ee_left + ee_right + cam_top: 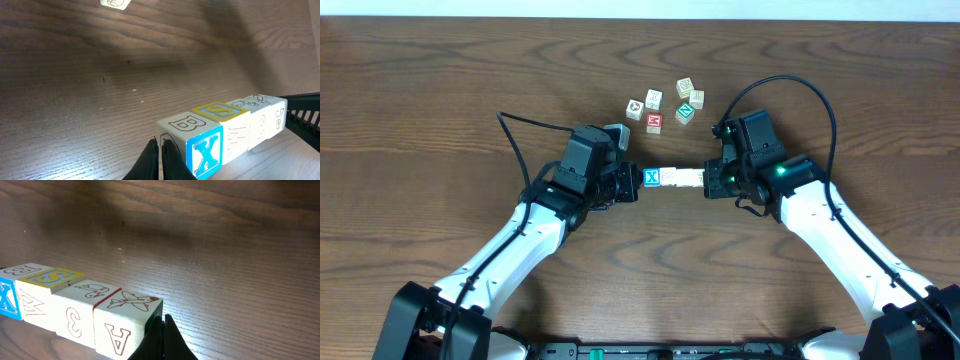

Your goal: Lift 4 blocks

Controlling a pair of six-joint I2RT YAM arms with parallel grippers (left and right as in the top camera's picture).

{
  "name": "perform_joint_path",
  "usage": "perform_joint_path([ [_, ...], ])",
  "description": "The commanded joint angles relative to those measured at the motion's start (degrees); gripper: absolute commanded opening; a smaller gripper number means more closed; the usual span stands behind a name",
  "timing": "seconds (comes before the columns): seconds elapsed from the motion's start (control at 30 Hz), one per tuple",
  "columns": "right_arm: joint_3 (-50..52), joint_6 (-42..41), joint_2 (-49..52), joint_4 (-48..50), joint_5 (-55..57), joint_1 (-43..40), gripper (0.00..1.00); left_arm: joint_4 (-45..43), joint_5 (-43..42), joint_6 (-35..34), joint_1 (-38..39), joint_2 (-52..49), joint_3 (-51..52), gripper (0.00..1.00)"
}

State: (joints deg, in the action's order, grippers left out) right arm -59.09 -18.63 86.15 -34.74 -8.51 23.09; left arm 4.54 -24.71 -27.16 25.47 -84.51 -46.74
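Four blocks form one tight row at the table's middle: a blue X block [653, 178] on the left end and three cream ones [685, 179] beside it. My left gripper [638, 183] is shut, its closed fingertips pressed against the outer side of the X block [205, 152]. My right gripper [708, 183] is shut too and pushes on the other end, against the block with an A and an airplane [122, 325]. The row is squeezed between the two gripper tips [161, 142] [162, 317]. It clears the wood.
Several loose cubes lie behind the row: a red-faced cube [654, 122], a green diamond-faced cube [685, 112], and cream ones [635, 108] [653, 99] [685, 88] [697, 99]. Black cables arc from both arms.
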Motion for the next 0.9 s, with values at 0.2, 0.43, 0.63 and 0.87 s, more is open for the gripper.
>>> perform_joint_path([
  [0.2, -2.62, -0.17, -1.09, 0.96, -15.28, 2.82, 0.01, -1.31, -10.21, 0.48, 2.91, 0.83, -3.85, 0.07],
  [0.43, -2.62, -0.17, -0.28, 0.63, -15.28, 2.82, 0.01, -0.31, -9.29, 0.48, 2.91, 0.55, -3.85, 0.07],
  [0.63, -2.62, -0.17, 0.74, 0.66, -15.32, 2.82, 0.01, -0.02, -9.16, 0.48, 2.91, 0.48, -3.85, 0.07],
  [0.87, -2.62, -0.17, 1.25, 0.68, -15.28, 2.82, 0.01, 0.44, -9.16, 0.48, 2.91, -0.09, -3.85, 0.07],
])
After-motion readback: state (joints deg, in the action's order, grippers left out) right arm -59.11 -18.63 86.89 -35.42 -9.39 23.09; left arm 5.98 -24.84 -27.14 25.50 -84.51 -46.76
